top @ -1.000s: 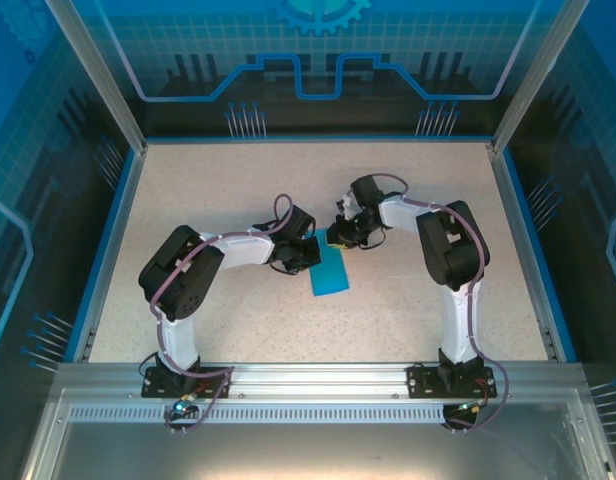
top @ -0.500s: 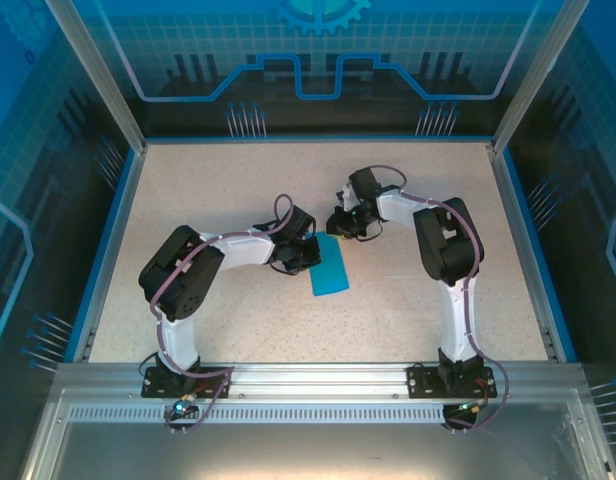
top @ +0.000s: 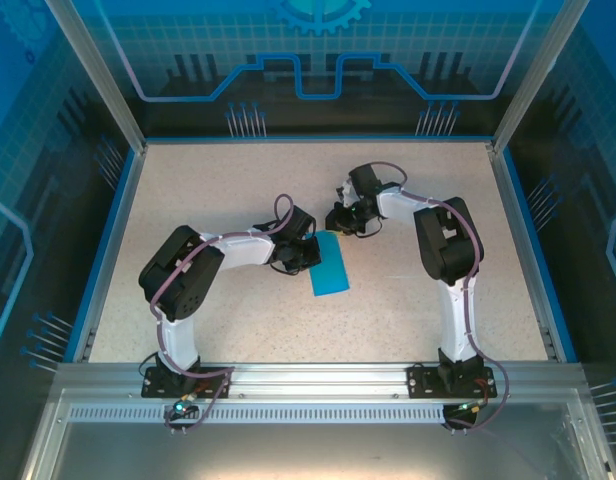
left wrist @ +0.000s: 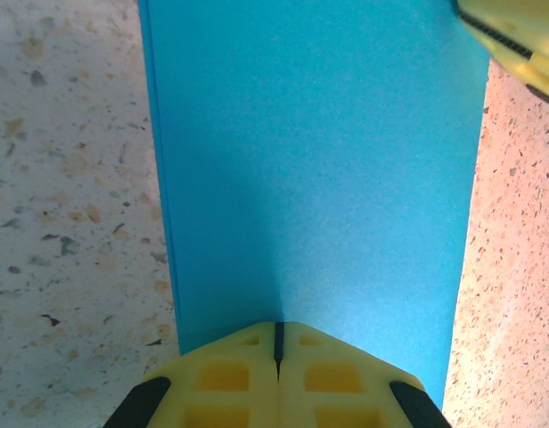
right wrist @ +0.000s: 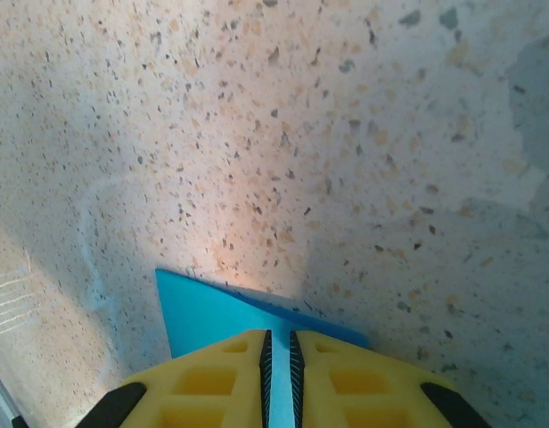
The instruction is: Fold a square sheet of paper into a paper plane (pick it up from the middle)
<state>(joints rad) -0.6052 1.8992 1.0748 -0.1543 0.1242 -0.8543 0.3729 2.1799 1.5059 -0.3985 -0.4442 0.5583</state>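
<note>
Speckled table [top: 188, 200], left tool [left wrist: 277, 326] pressed together at teal paper [left wrist: 319, 160] edge, right tool [right wrist: 277, 335] barely parted over its corner, grip unclear

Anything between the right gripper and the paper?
Nothing visible. The right gripper sits at a corner of the thin teal-blue paper sheet; the shut left gripper rests on its left side.

The table [top: 208, 190] has a pale speckled top with a blue rim. Near its middle lies the teal-blue sheet of paper [top: 330, 268], folded into a narrow strip, flat, running from near to far.
</note>
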